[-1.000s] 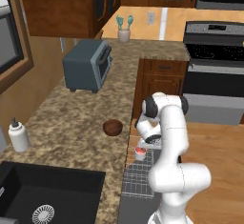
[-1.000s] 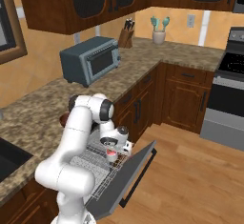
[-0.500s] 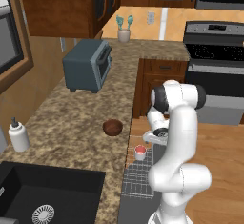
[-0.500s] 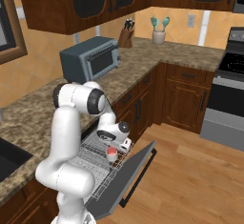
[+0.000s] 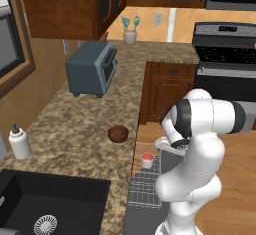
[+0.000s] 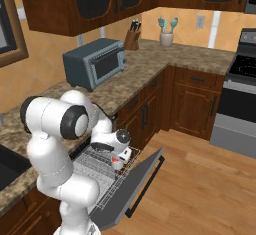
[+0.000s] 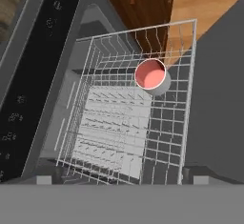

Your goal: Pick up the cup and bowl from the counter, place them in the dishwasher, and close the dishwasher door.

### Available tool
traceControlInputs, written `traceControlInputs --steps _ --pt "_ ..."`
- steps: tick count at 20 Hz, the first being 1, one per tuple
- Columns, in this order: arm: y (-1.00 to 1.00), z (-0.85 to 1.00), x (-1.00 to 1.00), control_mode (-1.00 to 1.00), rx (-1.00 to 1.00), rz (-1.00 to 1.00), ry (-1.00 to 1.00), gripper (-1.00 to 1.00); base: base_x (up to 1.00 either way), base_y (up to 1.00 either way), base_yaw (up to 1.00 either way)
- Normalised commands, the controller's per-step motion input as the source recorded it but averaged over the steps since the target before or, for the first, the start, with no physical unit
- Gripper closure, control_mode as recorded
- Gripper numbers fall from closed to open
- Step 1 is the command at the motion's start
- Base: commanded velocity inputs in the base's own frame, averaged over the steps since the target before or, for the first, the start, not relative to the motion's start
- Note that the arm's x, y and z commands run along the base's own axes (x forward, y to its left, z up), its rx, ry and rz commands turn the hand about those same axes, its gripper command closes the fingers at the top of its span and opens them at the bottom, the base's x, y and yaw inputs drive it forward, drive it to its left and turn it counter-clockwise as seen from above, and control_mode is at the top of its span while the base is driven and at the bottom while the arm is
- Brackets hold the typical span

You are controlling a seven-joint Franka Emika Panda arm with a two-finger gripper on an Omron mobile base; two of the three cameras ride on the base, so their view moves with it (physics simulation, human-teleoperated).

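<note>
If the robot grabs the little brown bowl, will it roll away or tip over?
Probably not. The bowl looks low and wide and sits flat on the counter, so it should stay steady. Its smooth round rim might be slippery to pinch, though, and it looks stiff rather than floppy.

Counter (image 5: 75,124) speckled granite; rack (image 7: 119,123) grey wire; cabinets (image 6: 192,99) brown wood; floor (image 6: 210,179) wood.

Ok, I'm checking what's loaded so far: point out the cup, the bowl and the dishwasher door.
cup (image 7: 150,74): hand view, its pink inside.
bowl (image 5: 118,133): left base view, its reddish-brown inside.
dishwasher door (image 6: 131,191): right base view, the middle of its grey panel.
</note>
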Motion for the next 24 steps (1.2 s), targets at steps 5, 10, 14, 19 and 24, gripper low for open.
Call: traceControlInputs --steps 5,10,14,19,24 --pt "-0.05 1.0 0.12 -1.0 0.0 0.0 0.17 -1.0 0.0 0.0 0.0" --pt "-0.02 0.97 0.1 -1.0 0.0 0.04 0.07 -1.0 0.0 0.0 0.0" --pt "0.23 0.31 0.21 -1.0 0.03 0.03 0.02 -1.0 0.0 0.0 0.0" --pt "0.89 -0.01 0.65 -1.0 -0.02 0.0 0.13 -1.0 0.0 0.0 0.0" --pt "0.48 0.0 0.72 -1.0 0.0 0.05 0.23 -1.0 0.0 0.0 0.0"
